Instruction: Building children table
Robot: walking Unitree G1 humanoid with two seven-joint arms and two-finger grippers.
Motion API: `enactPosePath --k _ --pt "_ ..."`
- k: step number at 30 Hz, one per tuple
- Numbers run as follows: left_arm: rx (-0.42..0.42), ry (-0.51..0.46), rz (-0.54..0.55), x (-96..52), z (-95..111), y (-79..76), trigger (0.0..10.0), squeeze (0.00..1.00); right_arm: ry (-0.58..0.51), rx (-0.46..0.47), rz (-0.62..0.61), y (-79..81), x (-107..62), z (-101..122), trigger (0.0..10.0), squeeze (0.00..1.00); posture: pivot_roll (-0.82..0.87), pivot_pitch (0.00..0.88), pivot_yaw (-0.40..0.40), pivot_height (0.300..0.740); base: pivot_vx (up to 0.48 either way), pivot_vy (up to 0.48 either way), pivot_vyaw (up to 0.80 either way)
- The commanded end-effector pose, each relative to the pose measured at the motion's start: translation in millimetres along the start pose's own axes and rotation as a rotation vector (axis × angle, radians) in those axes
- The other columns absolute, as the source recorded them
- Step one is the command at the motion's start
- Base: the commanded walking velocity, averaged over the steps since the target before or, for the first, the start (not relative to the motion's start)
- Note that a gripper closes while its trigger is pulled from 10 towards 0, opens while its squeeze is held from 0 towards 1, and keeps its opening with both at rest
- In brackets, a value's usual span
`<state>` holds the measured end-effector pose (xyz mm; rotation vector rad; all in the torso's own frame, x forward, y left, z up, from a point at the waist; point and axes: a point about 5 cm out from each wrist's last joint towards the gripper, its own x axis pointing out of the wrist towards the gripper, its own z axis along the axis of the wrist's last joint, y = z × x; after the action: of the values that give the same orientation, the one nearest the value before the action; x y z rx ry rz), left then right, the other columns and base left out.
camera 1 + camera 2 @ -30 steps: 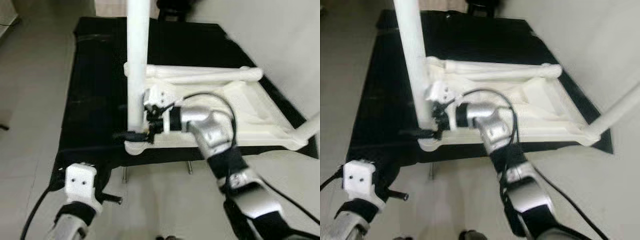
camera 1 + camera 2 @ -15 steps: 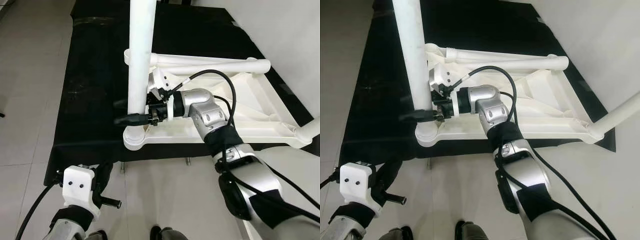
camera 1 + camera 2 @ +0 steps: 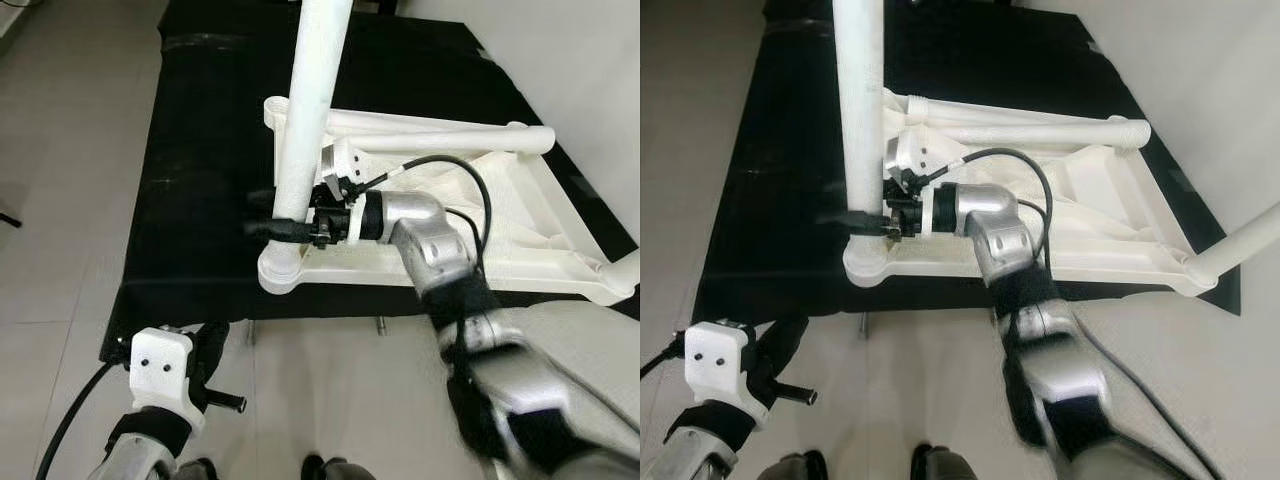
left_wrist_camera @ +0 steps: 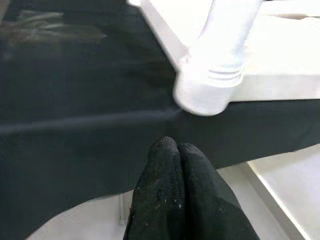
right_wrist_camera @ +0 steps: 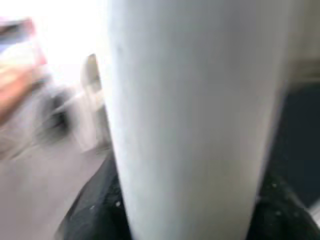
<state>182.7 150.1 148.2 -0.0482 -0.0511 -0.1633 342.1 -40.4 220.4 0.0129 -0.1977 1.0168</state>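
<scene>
The white children's table top (image 3: 520, 215) lies upside down on a black-covered low platform (image 3: 200, 150). One white leg (image 3: 315, 90) stands upright in the near-left corner socket (image 3: 283, 272). My right gripper (image 3: 262, 212) is shut on this leg just above the socket, and in the right wrist view the leg (image 5: 195, 115) sits between the black fingers (image 5: 100, 210). A second leg (image 3: 450, 140) lies along the far side of the top. A third leg (image 3: 1240, 240) sticks out at the right corner. My left gripper (image 4: 173, 147) hangs low by the platform's near-left corner, shut and holding nothing.
The platform's front edge (image 3: 180, 310) runs just ahead of me, with thin metal feet (image 3: 380, 325) under it. Tiled floor (image 3: 70, 200) lies to the left and in front. A pale wall (image 3: 590, 80) rises on the right. A person's feet (image 3: 325, 468) show at the bottom.
The camera has shifted, so the table sits further right in the picture. My right gripper stays on the upright leg; the right forearm is now blurred. The left arm hangs as before.
</scene>
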Motion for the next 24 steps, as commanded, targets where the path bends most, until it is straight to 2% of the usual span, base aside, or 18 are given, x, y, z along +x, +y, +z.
enactPosePath --k 1,2,3,4,7,11,12,13,14,15,16,17,18,20,21,22,23,24 --pt "-0.015 0.012 -0.008 1.1 -4.2 -0.4 10.0 0.00 0.261 0.123 -0.279 17.4 -30.2 -62.0 0.0 0.00 -0.12 0.192 -0.170 0.740 0.000 0.000 0.00" --pt "-0.015 0.012 -0.008 1.1 -4.2 -0.4 10.0 0.00 0.261 0.123 -0.279 17.4 -30.2 -62.0 0.0 0.00 -0.12 0.192 -0.170 0.740 0.000 0.000 0.00" --pt "-0.012 0.011 -0.014 4.4 -5.2 1.0 10.0 0.00 0.297 0.112 -0.343 41.2 -34.7 -72.7 0.0 0.00 -0.12 0.181 -0.164 0.740 0.000 0.000 0.00" --pt "-0.009 0.011 -0.017 7.2 -6.4 2.6 10.0 0.00 0.282 0.077 -0.347 52.2 -31.4 -71.7 0.0 0.00 -0.13 0.162 -0.151 0.740 0.000 0.000 0.00" --pt "-0.009 0.011 -0.014 10.3 -7.4 4.8 10.0 0.00 0.252 0.074 -0.302 55.3 -23.0 -67.8 0.0 0.00 -0.13 0.152 -0.151 0.740 0.000 0.000 0.00" --pt "-0.006 0.008 -0.001 14.3 -8.9 8.6 10.0 0.00 0.215 0.082 -0.277 51.6 -10.7 -63.5 0.0 0.00 -0.11 0.133 -0.158 0.740 0.000 0.000 0.00" --pt "-0.003 0.006 0.009 15.0 -9.1 10.1 10.0 0.00 0.197 0.104 -0.257 51.7 -6.3 -61.1 0.7 0.00 -0.11 0.129 -0.157 0.740 0.000 0.000 0.00" --pt "-0.003 0.006 0.009 15.0 -9.1 10.1 10.0 0.00 0.197 0.104 -0.257 51.7 -6.3 -61.1 0.7 0.00 -0.11 0.129 -0.157 0.740 0.000 0.000 0.00" --pt "0.000 0.002 0.018 15.5 -9.1 11.2 10.0 0.00 0.176 0.127 -0.233 51.9 -3.3 -56.9 10.0 0.00 -0.11 0.127 -0.157 0.740 0.000 0.000 0.00" --pt "0.001 0.000 0.023 16.0 -8.7 11.8 10.0 0.00 0.144 0.152 -0.164 51.6 0.1 -50.2 10.0 0.18 -0.11 0.126 -0.157 0.740 0.000 0.000 0.00" --pt "0.001 0.000 0.023 16.0 -8.7 11.8 10.0 0.00 0.144 0.152 -0.164 51.6 0.1 -50.2 10.0 0.18 -0.11 0.126 -0.157 0.740 0.000 0.000 0.00" --pt "0.002 -0.003 0.023 16.6 -8.6 12.0 10.0 0.00 0.122 0.170 -0.129 53.7 0.5 -41.1 10.0 1.00 -0.11 0.127 -0.155 0.740 0.000 0.000 0.00" --pt "0.002 -0.004 0.022 16.9 -8.5 12.0 10.0 0.00 0.104 0.184 -0.095 54.3 0.4 -33.5 10.0 1.00 -0.11 0.127 -0.154 0.740 0.000 0.000 0.00" --pt "0.002 -0.004 0.022 16.9 -8.5 12.0 10.0 0.00 0.104 0.184 -0.095 54.3 0.4 -33.5 10.0 1.00 -0.11 0.127 -0.154 0.740 0.000 0.000 0.00" --pt "0.002 -0.005 0.020 17.0 -8.2 11.4 10.0 0.00 0.080 0.184 -0.025 51.8 -0.2 -24.7 10.0 1.00 -0.11 0.130 -0.154 0.740 0.000 0.000 0.00" --pt "-0.001 -0.007 0.013 16.6 -7.3 9.8 10.0 0.00 0.069 0.102 0.172 38.3 -6.0 -8.6 10.0 1.00 -0.11 0.142 -0.158 0.740 0.000 0.000 0.00" --pt "-0.001 -0.007 0.013 16.6 -7.3 9.8 10.0 0.00 0.069 0.102 0.172 38.3 -6.0 -8.6 10.0 1.00 -0.11 0.142 -0.158 0.740 0.000 0.000 0.00" --pt "-0.002 -0.007 0.011 16.3 -6.9 9.1 10.0 0.00 0.074 0.058 0.244 32.5 -8.8 -3.7 10.0 1.00 -0.11 0.142 -0.158 0.740 0.000 0.000 0.00"
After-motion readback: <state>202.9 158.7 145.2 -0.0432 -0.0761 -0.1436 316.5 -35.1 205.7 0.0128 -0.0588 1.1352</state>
